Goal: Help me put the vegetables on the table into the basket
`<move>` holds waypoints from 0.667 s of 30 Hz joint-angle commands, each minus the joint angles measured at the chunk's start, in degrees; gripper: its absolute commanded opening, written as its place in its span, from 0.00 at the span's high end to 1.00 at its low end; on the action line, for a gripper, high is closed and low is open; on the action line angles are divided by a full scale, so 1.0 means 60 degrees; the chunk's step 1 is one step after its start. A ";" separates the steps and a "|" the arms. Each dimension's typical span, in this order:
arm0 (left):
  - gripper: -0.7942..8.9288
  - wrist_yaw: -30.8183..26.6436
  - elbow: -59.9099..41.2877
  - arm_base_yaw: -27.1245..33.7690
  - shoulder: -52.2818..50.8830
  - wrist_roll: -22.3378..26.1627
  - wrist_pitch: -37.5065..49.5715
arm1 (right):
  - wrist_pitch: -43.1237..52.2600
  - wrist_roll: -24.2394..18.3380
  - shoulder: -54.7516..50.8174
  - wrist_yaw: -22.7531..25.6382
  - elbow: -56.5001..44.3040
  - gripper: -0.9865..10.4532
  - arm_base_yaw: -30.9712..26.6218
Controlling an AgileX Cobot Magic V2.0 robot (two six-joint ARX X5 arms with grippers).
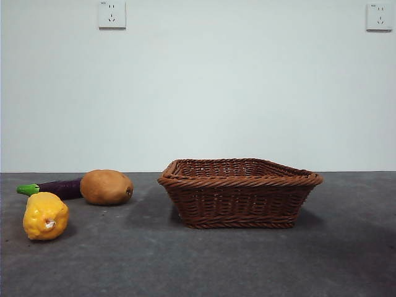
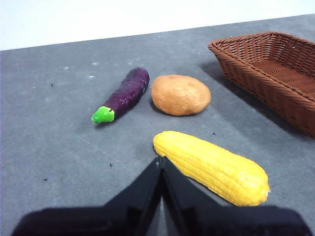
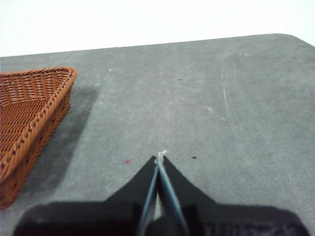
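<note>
nearest the front camera, at the left of the dark grey desk (image 1: 204, 260), lies a yellow vegetable (image 1: 45, 215); seen end-on it looks lumpy, but the left wrist view shows it as a long ear of corn (image 2: 211, 166) lying on its side. just behind it, farther back on the desk, rests an oval tan-brown potato (image 1: 106, 187), and touching or almost touching the potato's left side is a slim dark purple eggplant (image 1: 60, 188) with its bright green stem pointing left. all three vegetables lie on the desk, outside the basket. to their right, near the middle of the desk and apart from the potato, stands a shallow brown woven basket (image 1: 238, 204) with flaring sides and a braided rim; nothing shows above its rim, and the part of its inside seen from the wrist cameras is bare. the left claw (image 2: 161, 160) is clenched with its jaws pressed together, holding nothing, above the desk close to the corn. the right claw (image 3: 160, 156) is also clenched and holding nothing, over bare desk to the right of the basket. behind the desk is a pale wall with two white sockets (image 1: 112, 14) high up.
</note>
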 commanded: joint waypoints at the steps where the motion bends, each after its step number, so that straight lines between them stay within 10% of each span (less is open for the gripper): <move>1: 0.92 0.0033 -0.0095 -0.0029 0.0007 -0.0175 0.0058 | 0.0058 0.0106 -0.0015 0.0000 -0.0095 0.91 0.0000; 20: 0.92 0.0033 0.0601 -0.0029 0.0018 -0.1767 0.0051 | 0.0860 0.1464 0.0033 -0.0033 0.0699 0.92 0.0000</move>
